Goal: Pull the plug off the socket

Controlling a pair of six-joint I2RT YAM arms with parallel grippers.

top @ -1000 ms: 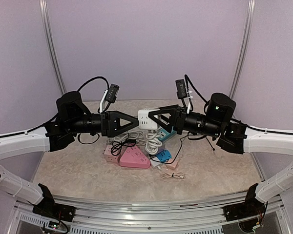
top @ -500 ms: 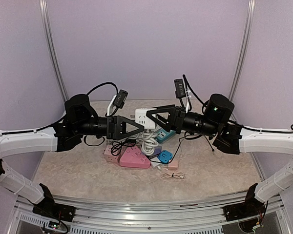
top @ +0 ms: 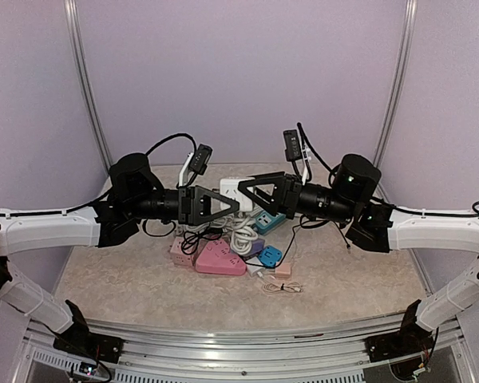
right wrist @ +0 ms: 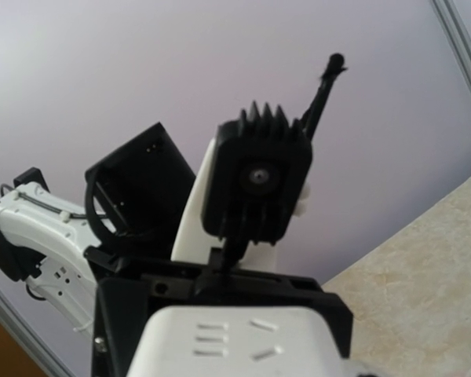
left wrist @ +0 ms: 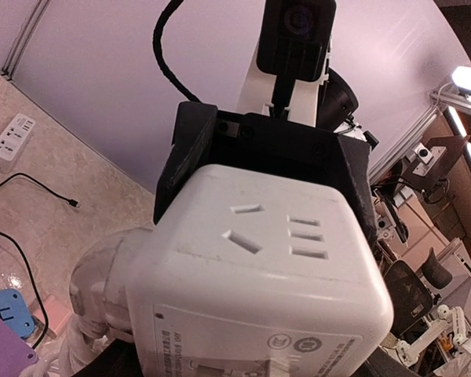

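A white cube socket hangs in the air between both arms. My right gripper is shut on its right end, and its black body shows behind the cube in the left wrist view. A rounded white plug sits at the cube's underside, and its coiled white cable hangs down to the table. My left gripper reaches the cube's left end. Its black frame stands right behind the cube in the right wrist view. Its own fingertips are hidden, so its grip is unclear.
Under the cube lie a pink triangular power strip, a small pink strip, a teal strip, blue adapters and a pink adapter with a thin cord. A white strip and a black cable lie further left.
My left arm has swung right and brought its gripper up against the cube's left end. The right gripper has kept its hold and shifted slightly left.
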